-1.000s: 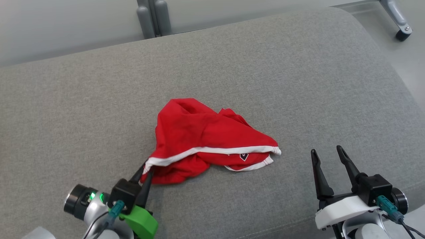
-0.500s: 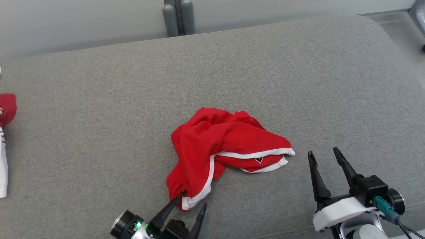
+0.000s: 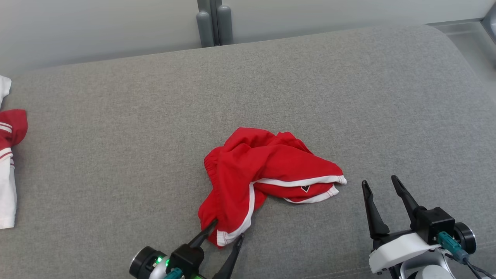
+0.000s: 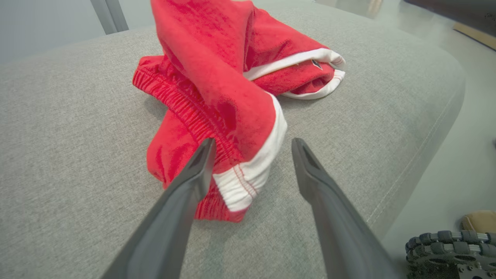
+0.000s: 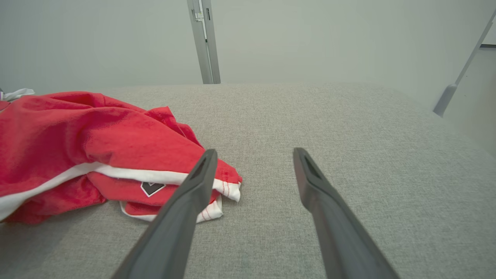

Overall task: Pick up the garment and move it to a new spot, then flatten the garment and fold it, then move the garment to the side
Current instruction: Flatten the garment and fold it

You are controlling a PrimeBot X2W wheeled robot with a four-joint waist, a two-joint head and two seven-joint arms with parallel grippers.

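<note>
The garment (image 3: 263, 174) is a crumpled pair of red shorts with white trim, lying in a heap on the grey cushion (image 3: 116, 135). My left gripper (image 3: 228, 229) stands open at the heap's near corner, its fingers either side of the white-trimmed hem (image 4: 248, 174). The cloth lies loose between them, not pinched. My right gripper (image 3: 382, 183) is open to the right of the heap, apart from it. In the right wrist view the garment (image 5: 77, 147) lies left of the open right gripper (image 5: 254, 153), whose left finger (image 5: 193, 186) overlaps the cloth's tip.
Another red and white piece of clothing (image 3: 7, 174) lies at the cushion's far left edge. A grey post (image 3: 213, 23) stands behind the cushion. The cushion's rounded front edge (image 4: 418, 155) drops to the floor at the right, where a black wheel (image 4: 449, 252) shows.
My left gripper has opened and let go of the garment's corner, which now rests on the cushion. The camera has swung left, bringing the other clothing into view. The right gripper stays open.
</note>
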